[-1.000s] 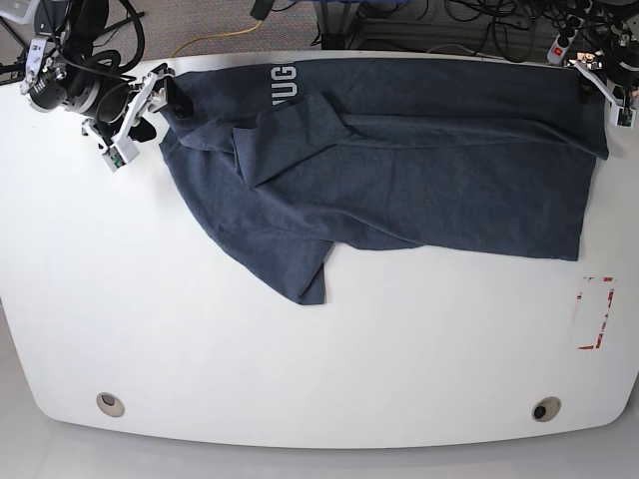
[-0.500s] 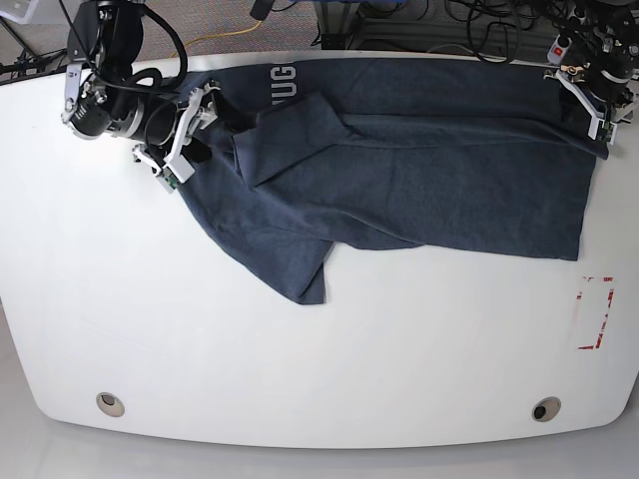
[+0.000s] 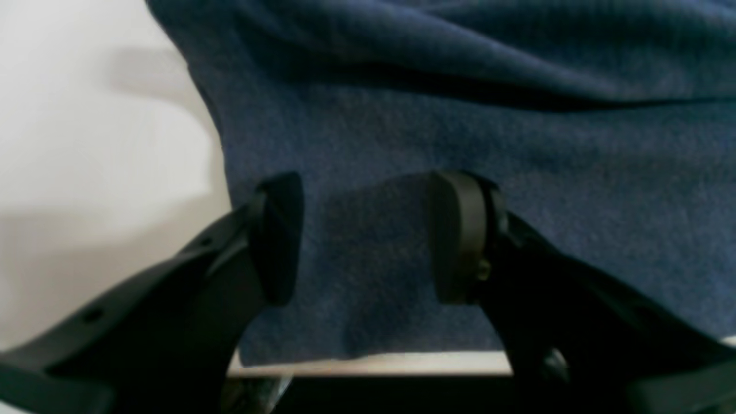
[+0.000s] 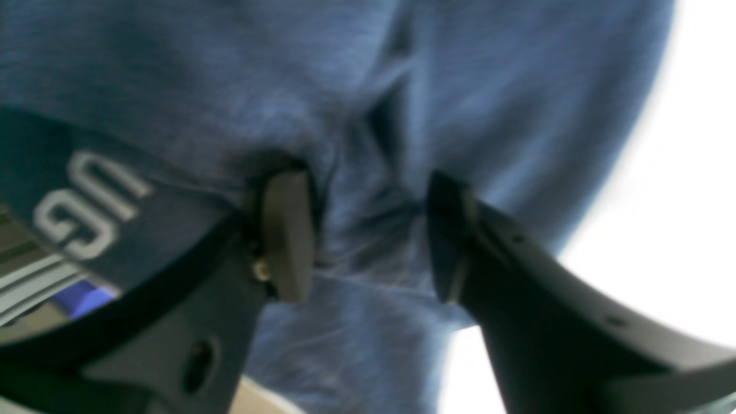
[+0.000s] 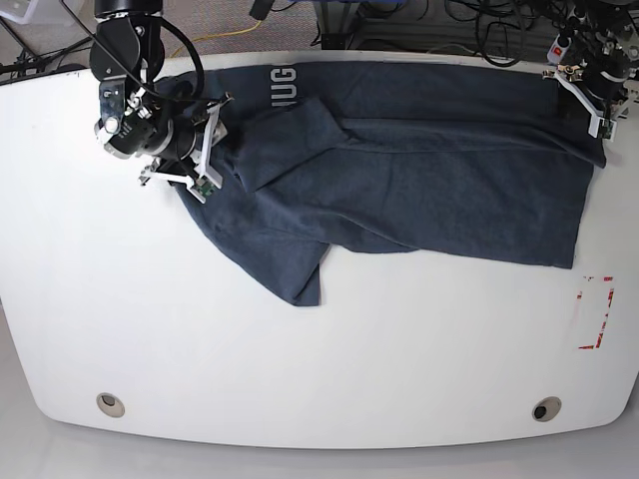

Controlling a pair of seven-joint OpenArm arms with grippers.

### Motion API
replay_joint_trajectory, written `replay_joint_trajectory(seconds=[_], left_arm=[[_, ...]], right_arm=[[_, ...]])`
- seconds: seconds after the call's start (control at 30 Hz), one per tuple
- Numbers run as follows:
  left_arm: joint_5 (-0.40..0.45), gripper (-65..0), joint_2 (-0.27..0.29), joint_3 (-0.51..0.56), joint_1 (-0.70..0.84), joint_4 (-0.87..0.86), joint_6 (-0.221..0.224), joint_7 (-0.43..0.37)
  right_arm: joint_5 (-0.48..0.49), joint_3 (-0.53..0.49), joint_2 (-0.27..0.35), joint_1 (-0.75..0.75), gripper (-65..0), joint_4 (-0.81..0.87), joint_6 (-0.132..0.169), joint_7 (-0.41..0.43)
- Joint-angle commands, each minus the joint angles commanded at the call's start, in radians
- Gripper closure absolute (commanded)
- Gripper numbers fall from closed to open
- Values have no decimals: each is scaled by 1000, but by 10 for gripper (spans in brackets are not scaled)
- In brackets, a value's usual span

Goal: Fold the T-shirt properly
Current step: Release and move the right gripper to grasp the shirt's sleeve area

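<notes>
The dark slate-blue T-shirt (image 5: pixel 419 170) lies crumpled across the far half of the white table (image 5: pixel 319 359), with its white lettering (image 5: pixel 283 82) near the back edge. My right gripper (image 5: pixel 210 150) rests on the shirt's left part. In the right wrist view this gripper (image 4: pixel 368 236) is open, with a bunched fold of the T-shirt (image 4: pixel 230 75) between its fingers and the lettering (image 4: pixel 86 201) to its left. My left gripper (image 5: pixel 591 108) is at the shirt's far right corner. In the left wrist view that gripper (image 3: pixel 368 236) is open over flat T-shirt cloth (image 3: pixel 460 115).
A red-and-white tape mark (image 5: pixel 596 313) sits near the right edge of the table. Two round holes (image 5: pixel 111 403) (image 5: pixel 545 408) lie near the front edge. Cables (image 5: pixel 449 15) run behind the table's back edge.
My right gripper has moved rightward from the table's left corner onto the shirt. My left gripper has shifted inward over the far right corner.
</notes>
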Motion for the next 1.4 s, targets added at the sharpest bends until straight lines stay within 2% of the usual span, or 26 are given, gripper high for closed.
replay_joint_trajectory(seconds=[0.17,0.4,0.53,0.6,0.7,0.83,0.97,1.17,1.4], left_arm=[[0,-319,-2,0,0,-2,0,0],[0,-319,-3,0,0,-12,0,0],[0,-319,-3,0,0,-12,0,0],[0,-319,-3,-2,0,-12,0,0],[0,-319,-3,-5,0,-11,0,0],[-6,-319,0,-8,0,-3,0,2],[-11,-319,5,-29,-11,44,0,3],[-9,-322,54,-75,-64,161,0,11],[-11,-322,55,-80,-140,284,0,141]], right_arm=[[-2,2,38,81,-303,-63,0,6],[-11,2,38,132,-304,-117,0,92],[3,3,38,143,-304,-129,2,75],[21,29,41,135,-304,-92,5,35],[77,115,43,81,-304,-40,51,6],[123,198,31,74,-306,-58,51,6],[133,249,8,140,-306,-132,51,6],[143,261,-5,290,-306,-341,51,9],[141,256,-26,436,-306,-565,51,66]])
